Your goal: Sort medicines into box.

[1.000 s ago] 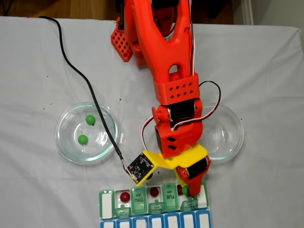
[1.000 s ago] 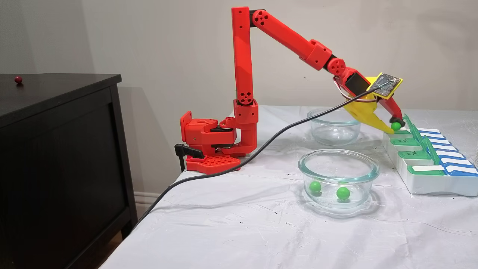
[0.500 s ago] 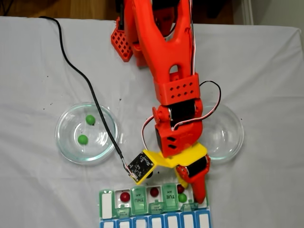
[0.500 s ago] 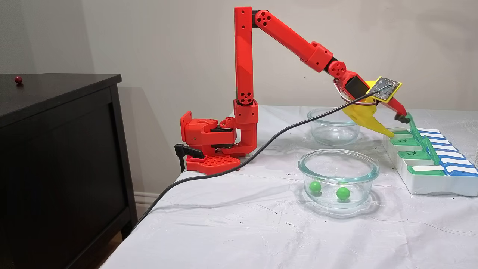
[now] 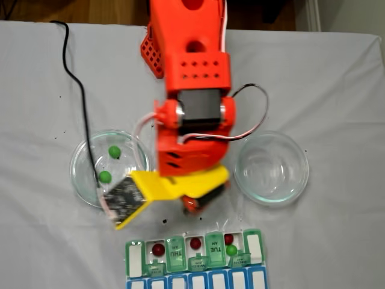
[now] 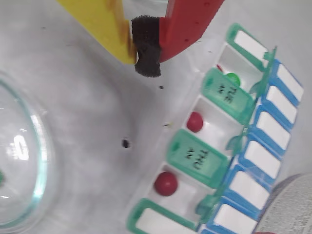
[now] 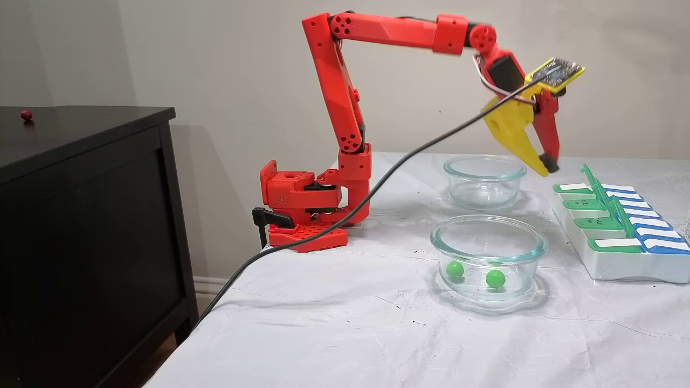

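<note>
A white cloth-covered table (image 7: 345, 334) is carrying the flat weekly pill organizer (image 5: 195, 260) with translucent green lids, three dark red balls (image 5: 158, 249) and one bright green ball (image 5: 231, 250) sitting in its open compartments. The yellow-and-red gripper (image 7: 545, 167) is hanging above, clenched and empty. Two green balls (image 7: 495, 278) are lying in a clear glass dish (image 7: 488, 245).

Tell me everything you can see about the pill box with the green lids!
The pill box is a flat white plastic organizer lying on the white cloth, near the glass bowls. It has a row of see-through green lids, some shut and marked TUE and THU, others flipped open, and a blue row behind. Open slots hold three dark red balls and one green ball. Nothing touches it; the hand hangs above, empty.
</note>
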